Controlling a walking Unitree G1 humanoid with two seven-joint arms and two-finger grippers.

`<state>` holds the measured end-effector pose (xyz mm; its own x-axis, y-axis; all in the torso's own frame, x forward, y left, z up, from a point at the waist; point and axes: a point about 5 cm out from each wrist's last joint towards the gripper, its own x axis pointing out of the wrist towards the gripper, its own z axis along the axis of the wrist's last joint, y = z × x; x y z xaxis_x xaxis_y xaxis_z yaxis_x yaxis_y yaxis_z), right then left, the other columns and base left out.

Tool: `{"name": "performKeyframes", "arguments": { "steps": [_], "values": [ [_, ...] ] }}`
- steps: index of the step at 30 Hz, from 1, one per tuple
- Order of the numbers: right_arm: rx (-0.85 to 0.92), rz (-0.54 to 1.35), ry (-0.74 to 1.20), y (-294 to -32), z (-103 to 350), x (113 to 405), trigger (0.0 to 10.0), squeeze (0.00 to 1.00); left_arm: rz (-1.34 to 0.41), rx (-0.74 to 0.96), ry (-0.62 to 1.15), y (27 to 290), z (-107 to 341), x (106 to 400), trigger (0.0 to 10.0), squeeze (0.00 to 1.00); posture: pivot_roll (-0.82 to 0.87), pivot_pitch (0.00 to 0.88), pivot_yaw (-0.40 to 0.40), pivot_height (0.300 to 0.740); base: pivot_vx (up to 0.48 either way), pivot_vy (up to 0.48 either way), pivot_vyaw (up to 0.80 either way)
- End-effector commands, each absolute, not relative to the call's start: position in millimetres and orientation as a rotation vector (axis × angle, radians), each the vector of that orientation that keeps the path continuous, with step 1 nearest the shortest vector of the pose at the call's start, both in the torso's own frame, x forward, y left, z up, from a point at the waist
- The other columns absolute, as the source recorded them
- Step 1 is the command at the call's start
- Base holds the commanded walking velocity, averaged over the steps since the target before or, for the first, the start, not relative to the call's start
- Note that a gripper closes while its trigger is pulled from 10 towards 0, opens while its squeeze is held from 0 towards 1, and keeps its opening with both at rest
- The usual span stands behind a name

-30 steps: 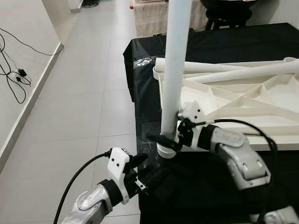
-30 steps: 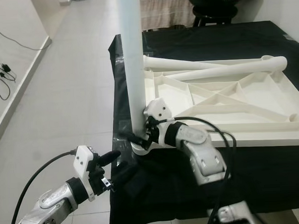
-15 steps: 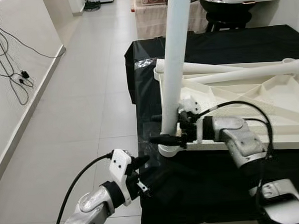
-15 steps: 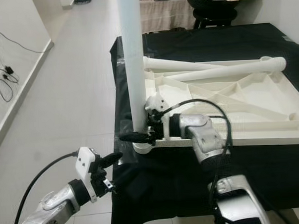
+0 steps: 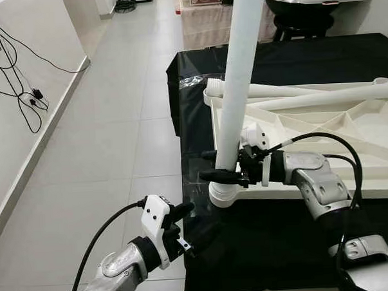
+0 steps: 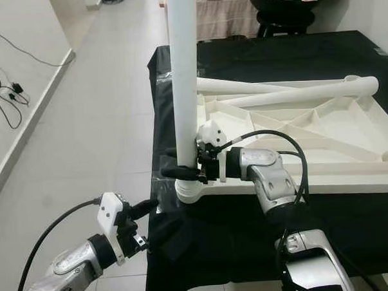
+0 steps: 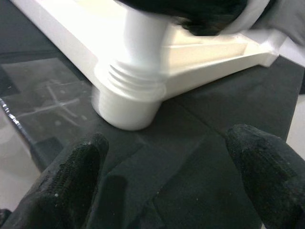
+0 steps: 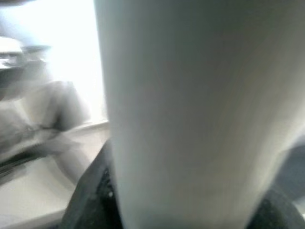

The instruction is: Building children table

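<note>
**Leg Upright in Corner Socket, Right Gripper Clamped on It**

The white tabletop (image 5: pixel 347 122) lies upside down on the black-covered table (image 5: pixel 287 57), ribs facing up. Its near left corner sits just beside the table's left edge. A white leg (image 5: pixel 240 85) stands upright in the threaded corner socket (image 5: pixel 223 194), tilted slightly to the right at the top.

The right gripper (image 5: pixel 215 165) reaches in from the right, its two black fingers closed around the lower part of the leg, just above the socket. Two spare legs (image 5: pixel 307 92) lie across the far side of the tabletop.

The left gripper (image 5: pixel 184 226) hovers low beside the table's near left corner, fingers spread wide and holding nothing, pointed at the socket. Left of the table the tiled floor (image 5: pixel 97 143) runs open to the wall, where black cables (image 5: pixel 13 69) lie.
</note>
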<state>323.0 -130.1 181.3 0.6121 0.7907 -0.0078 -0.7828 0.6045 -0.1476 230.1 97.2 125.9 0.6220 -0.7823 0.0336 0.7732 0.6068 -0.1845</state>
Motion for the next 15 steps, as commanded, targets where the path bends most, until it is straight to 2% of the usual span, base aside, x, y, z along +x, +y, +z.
{"name": "performKeyframes", "arguments": {
  "steps": [1, 5, 9, 12, 13, 14, 15],
  "values": [
    [-0.141, 0.388, 0.072, -141.6, 140.5, 301.0, 0.0, 0.0, -0.919, -0.201, 0.062, 98.3, 126.3, 227.7, 10.0, 0.0, -0.09, 0.187, 0.036, 0.74, 0.0, 0.0, 0.0],
    [-0.103, 0.414, 0.139, -133.8, 126.4, 281.2, 0.0, 0.0, -0.927, -0.199, 0.069, 100.3, 125.6, 228.3, 10.0, 0.0, -0.11, 0.173, 0.06, 0.74, 0.0, 0.0, 0.0],
    [-0.058, 0.357, 0.143, -141.7, 128.2, 288.1, 0.0, 0.0, -0.929, -0.198, 0.075, 101.3, 124.8, 229.5, 10.0, 0.0, -0.09, 0.17, 0.056, 0.74, 0.0, 0.0, 0.0],
    [-0.06, 0.38, 0.151, -139.5, 126.9, 291.3, 0.0, 0.0, -0.936, -0.195, 0.08, 101.9, 124.5, 230.9, 10.0, 0.0, -0.09, 0.168, 0.054, 0.74, 0.0, 0.0, 0.0],
    [-0.076, 0.392, 0.147, -138.1, 127.7, 293.4, 3.1, 0.0, -0.931, -0.192, 0.078, 102.5, 124.5, 231.6, 10.0, 0.0, -0.09, 0.165, 0.053, 0.74, 0.0, 0.0, 0.0],
    [-0.076, 0.392, 0.147, -138.1, 127.7, 293.4, 3.1, 0.0, -0.931, -0.192, 0.078, 102.5, 124.5, 231.6, 10.0, 0.0, -0.09, 0.165, 0.053, 0.74, 0.0, 0.0, 0.0],
    [-0.079, 0.414, 0.132, -138.1, 130.6, 297.5, 10.0, 0.0, -0.921, -0.192, 0.074, 103.3, 124.6, 232.2, 10.0, 0.0, -0.08, 0.165, 0.049, 0.74, 0.0, 0.0, 0.0]
  ]
}}
